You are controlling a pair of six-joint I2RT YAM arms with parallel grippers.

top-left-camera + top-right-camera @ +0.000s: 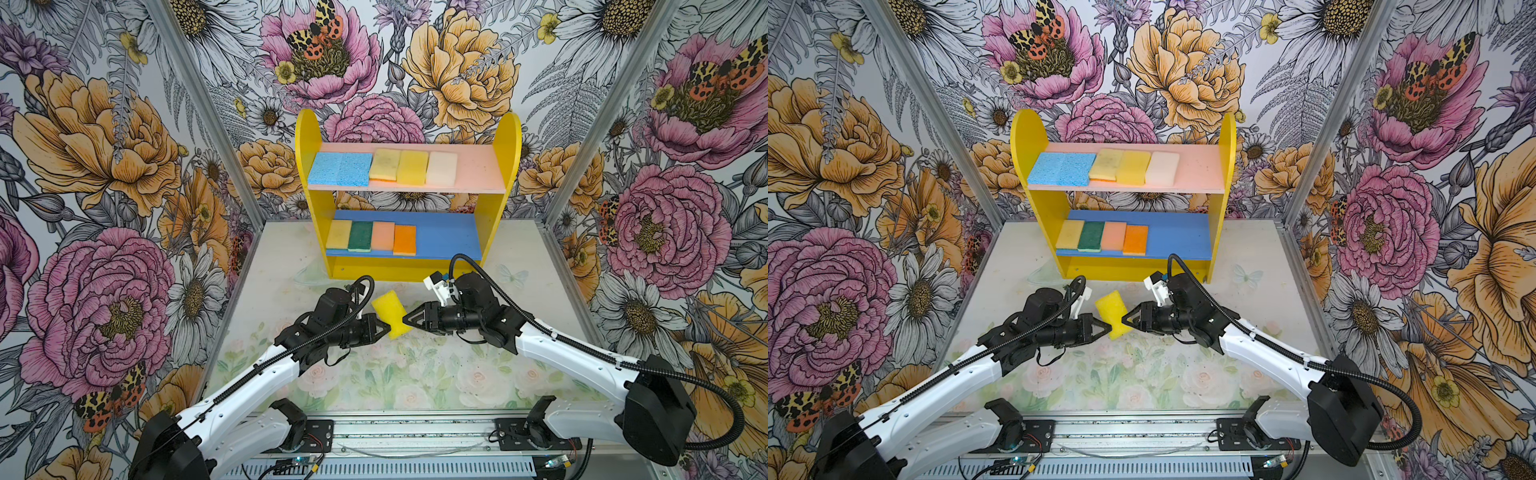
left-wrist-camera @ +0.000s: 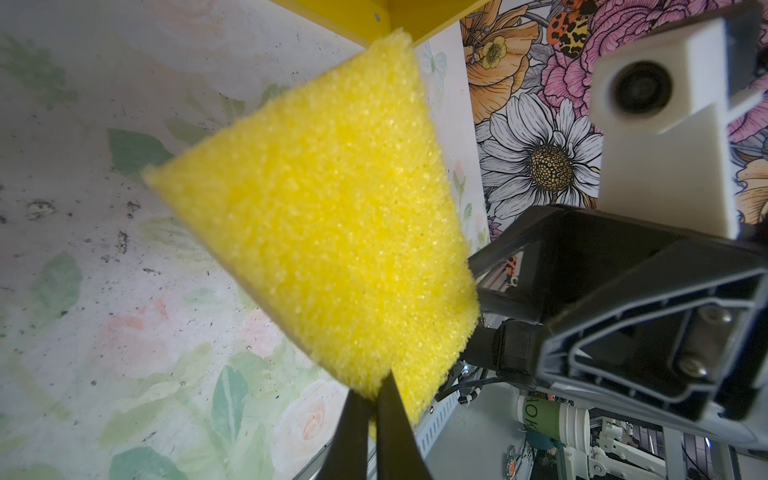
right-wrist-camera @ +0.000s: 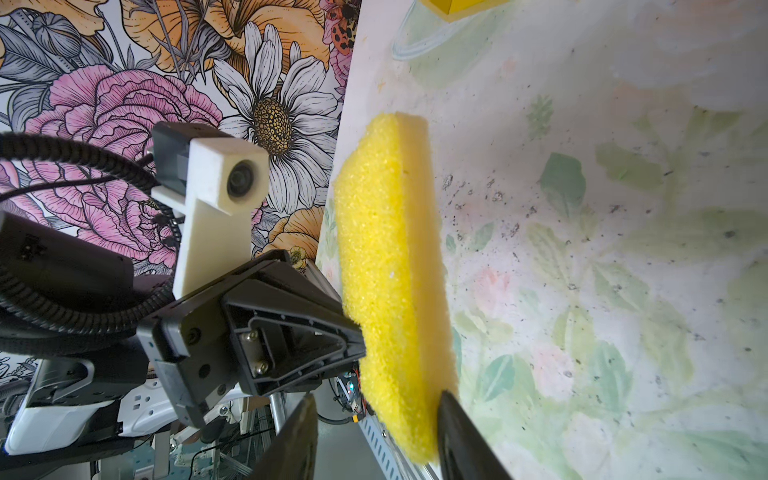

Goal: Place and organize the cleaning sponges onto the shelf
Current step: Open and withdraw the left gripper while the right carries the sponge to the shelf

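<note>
Bright yellow sponge (image 1: 390, 313), yellow-sided shelf (image 1: 308, 141), pink upper board (image 1: 478, 166), blue lower board (image 1: 449, 237), floral wallpaper (image 1: 104, 145)

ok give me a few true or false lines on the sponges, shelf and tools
1. The left tool holds a yellow sponge. True.
2. The upper board carries four sponges. False: it carries five.
3. The green sponge lies on the lower board. True.
4. The right tool is shut on the yellow sponge. False: its jaws stand open around the sponge's edge.
</note>
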